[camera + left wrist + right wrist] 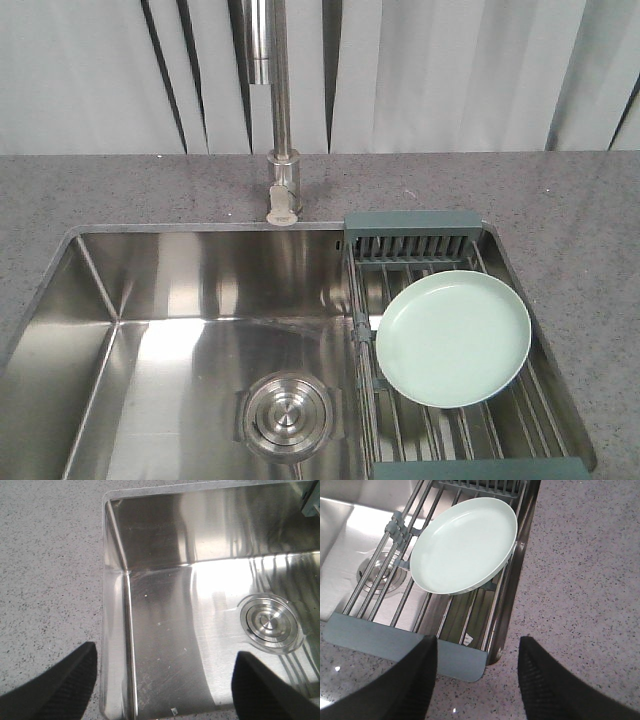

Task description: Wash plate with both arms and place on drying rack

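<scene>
The pale mint-green plate (453,338) lies on the rods of the drying rack (415,250) at the right end of the steel sink (150,330). It also shows in the right wrist view (465,545), resting on the rack's rods (380,587). My right gripper (477,645) is open and empty, above the rack's near grey-green end (375,640) and the counter, short of the plate. My left gripper (165,652) is open and empty over the sink's left front corner. Neither arm shows in the front view.
A steel tap (280,110) stands behind the sink. The round steel drain (288,415) sits in the sink floor, also in the left wrist view (270,622). Speckled grey counter (580,200) surrounds the sink. A pleated grey curtain hangs behind.
</scene>
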You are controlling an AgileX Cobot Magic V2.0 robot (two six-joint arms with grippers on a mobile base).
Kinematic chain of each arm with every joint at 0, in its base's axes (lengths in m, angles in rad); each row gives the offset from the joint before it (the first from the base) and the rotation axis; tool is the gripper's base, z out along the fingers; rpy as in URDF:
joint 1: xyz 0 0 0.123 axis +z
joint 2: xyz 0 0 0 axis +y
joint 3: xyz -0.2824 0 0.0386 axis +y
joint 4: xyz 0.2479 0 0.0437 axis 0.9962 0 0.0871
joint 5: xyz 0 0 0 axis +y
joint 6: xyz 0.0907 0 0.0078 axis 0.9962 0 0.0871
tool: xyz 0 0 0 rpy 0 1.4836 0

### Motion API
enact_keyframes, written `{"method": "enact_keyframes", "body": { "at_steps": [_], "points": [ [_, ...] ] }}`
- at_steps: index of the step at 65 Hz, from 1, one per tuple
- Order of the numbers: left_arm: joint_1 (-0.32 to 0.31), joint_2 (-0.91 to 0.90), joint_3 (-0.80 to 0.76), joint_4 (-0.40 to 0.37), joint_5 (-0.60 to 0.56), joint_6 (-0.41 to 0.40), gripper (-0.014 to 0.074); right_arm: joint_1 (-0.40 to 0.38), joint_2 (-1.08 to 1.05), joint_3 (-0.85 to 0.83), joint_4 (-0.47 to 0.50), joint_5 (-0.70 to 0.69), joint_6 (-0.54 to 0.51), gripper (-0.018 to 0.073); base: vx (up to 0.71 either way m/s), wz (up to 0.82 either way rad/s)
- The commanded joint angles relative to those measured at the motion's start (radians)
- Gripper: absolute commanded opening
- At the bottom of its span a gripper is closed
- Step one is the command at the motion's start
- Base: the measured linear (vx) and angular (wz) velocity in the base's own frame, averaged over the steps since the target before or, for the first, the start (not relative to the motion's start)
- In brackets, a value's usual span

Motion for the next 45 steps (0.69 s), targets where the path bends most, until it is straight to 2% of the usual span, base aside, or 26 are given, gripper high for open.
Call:
{"method": "enact_keyframes", "body": {
  "at_steps": [1, 21, 32, 45],
  "points": [
    [0.001, 0.006, -0.025, -0.010, -0.057, -0.008, 0.0520, 0.000, 0.005, -0.027, 0.004, -0.051, 0.000, 0.0372, 0.00, 0.00],
    [0.001, 0.006, -0.025, -0.010, -0.057, -0.008, 0.0520, 0.000, 0.005, -0.027, 0.004, -0.051, 0.000, 0.0372, 0.00, 0.00],
    [0.001, 0.006, -0.025, -0.012, -0.094, -0.008, 0.0520, 0.000, 0.005, -0.027, 0.004, -0.051, 0.000, 0.0372, 0.00, 0.00],
    [0.001, 0.027, -0.100, -0.011, -0.113, -0.008, 0.0520, 0.000, 0.005, -0.027, 0.004, -0.050, 0.000, 0.0372, 0.00, 0.00]
  ]
}}
